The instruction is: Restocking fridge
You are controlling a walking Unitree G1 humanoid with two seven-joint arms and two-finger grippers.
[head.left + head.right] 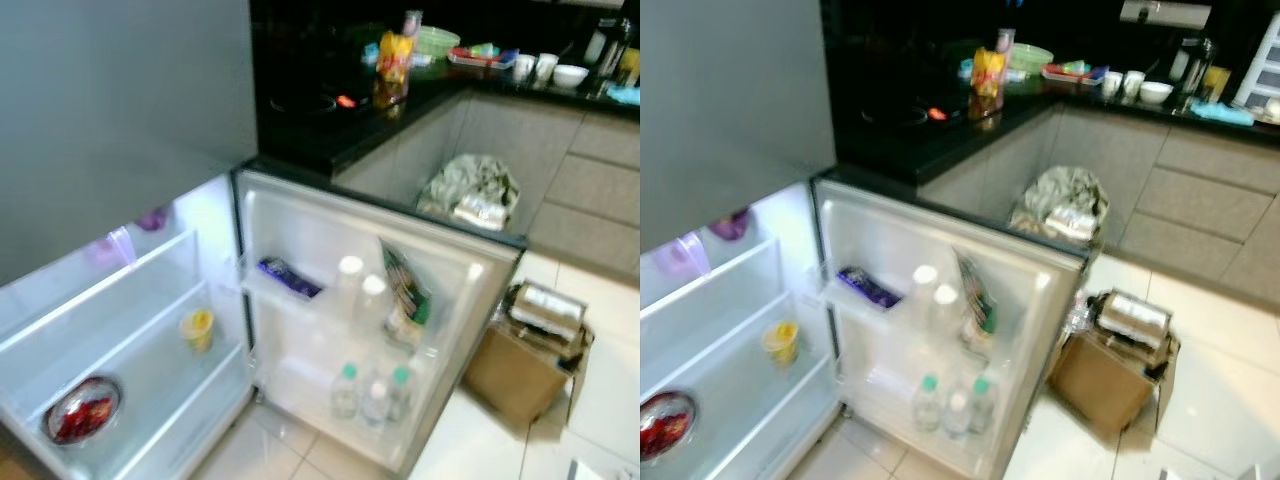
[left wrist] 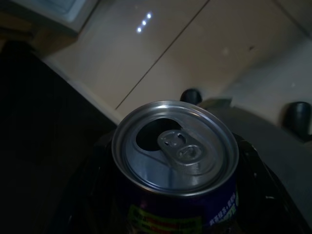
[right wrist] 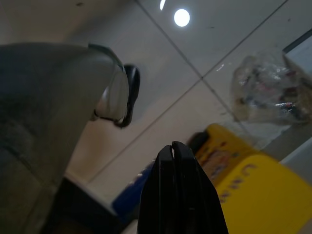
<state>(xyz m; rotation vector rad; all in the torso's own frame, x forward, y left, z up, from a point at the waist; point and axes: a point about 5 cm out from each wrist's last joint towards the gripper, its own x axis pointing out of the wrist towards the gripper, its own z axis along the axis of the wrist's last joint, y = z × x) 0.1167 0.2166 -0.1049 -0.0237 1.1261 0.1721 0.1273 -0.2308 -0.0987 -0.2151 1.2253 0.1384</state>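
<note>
Fridge (image 1: 300, 250) restocking under way: the lower door (image 1: 420, 300) is standing wide open onto a pale tiled floor (image 1: 600, 390), its racks carrying a dark blue packet (image 1: 290, 277), two white-capped containers (image 1: 362, 290), a tilted green-and-white pouch (image 1: 407, 295) and, lower down, three small water bottles (image 1: 372, 392). Inside the lit compartment, a yellow cup (image 1: 198, 326) is sitting on a clear shelf and a foil-rimmed bowl of something red (image 1: 82, 410) is resting further forward, with purple items (image 1: 152, 218) blurred at the back.

Seen from the left wrist, the left gripper (image 2: 185, 204) is gripping a purple drink can (image 2: 176, 151) between its fingers, the silver top facing the camera with its tab opening showing dark; the can is hanging above the tiles, beside the robot's own grey base and dark wheels.

Seen from the right wrist, the right gripper (image 3: 174, 148) is pointing at the floor with its fingers (image 3: 165, 185) pressed together on nothing, above a yellow bag (image 3: 253, 185) and near a clear plastic bag (image 3: 270, 92).

Beyond the door, a dark bench (image 1: 400, 95) is holding a yellow snack packet (image 1: 394, 57), a green bowl (image 1: 436, 40) and white cups (image 1: 535, 66). A crumpled grey-green bag (image 1: 470, 190) is lying against the cabinets, and an open cardboard box (image 1: 530, 360) is sitting on the floor just beside the door's edge.
</note>
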